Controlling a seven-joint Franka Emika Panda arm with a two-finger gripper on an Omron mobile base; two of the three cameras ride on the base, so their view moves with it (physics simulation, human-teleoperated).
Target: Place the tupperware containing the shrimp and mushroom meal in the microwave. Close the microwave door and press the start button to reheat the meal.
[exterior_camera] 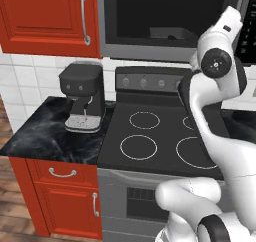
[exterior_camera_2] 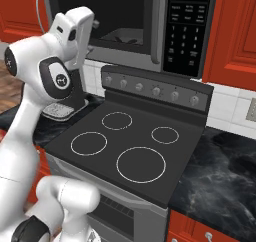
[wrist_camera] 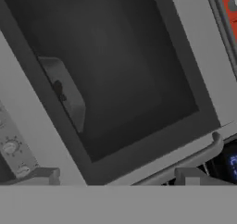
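Sitting inside microwave (exterior_camera_2: 130, 21) cavity: tupperware (wrist_camera: 65, 92), pale grey shallow container, seen through dark glass, at ten o'clock from claw (wrist_camera: 115, 183) in hand view. Its long axis runs eleven-to-five there. Small dark bits on it, likely shrimp and mushroom meal (wrist_camera: 59, 90); too dim to confirm. Microwave door (wrist_camera: 115, 75) looks closed or nearly closed over it, bar handle (wrist_camera: 194, 160) at four o'clock of window, keypad (exterior_camera_2: 187, 28) beyond. Claw open, holding nothing, just off door frame. Stove (exterior_camera: 150, 136) below, coffee machine (exterior_camera: 82, 96) to its left.
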